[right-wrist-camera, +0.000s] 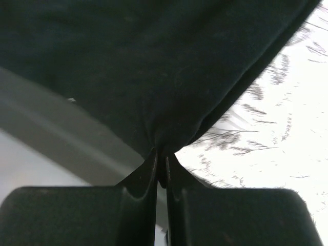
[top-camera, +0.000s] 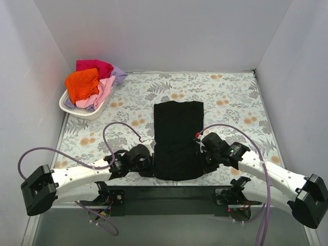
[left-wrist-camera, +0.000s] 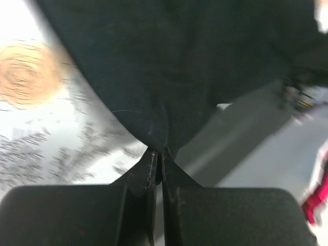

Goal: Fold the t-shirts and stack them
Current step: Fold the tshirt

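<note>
The large black t-shirt point(top-camera: 178, 138) lies as a long narrow strip down the middle of the table, its near end lifted. My left gripper point(top-camera: 151, 165) is shut on its near left corner, and the cloth point(left-wrist-camera: 169, 66) hangs from the pinched jaws in the left wrist view. My right gripper point(top-camera: 202, 163) is shut on the near right corner, with the cloth point(right-wrist-camera: 154, 66) fanning from its jaws. The orange point(top-camera: 83, 84), pink point(top-camera: 105, 90), magenta-red point(top-camera: 95, 65) and lavender point(top-camera: 119, 75) t-shirts are heaped in the basket at the far left.
The white lattice basket point(top-camera: 72, 107) stands at the far left corner on the flowered tablecloth point(top-camera: 230, 102). White walls close in the table on three sides. A dark strip point(top-camera: 169, 192) runs along the near edge between the arm bases.
</note>
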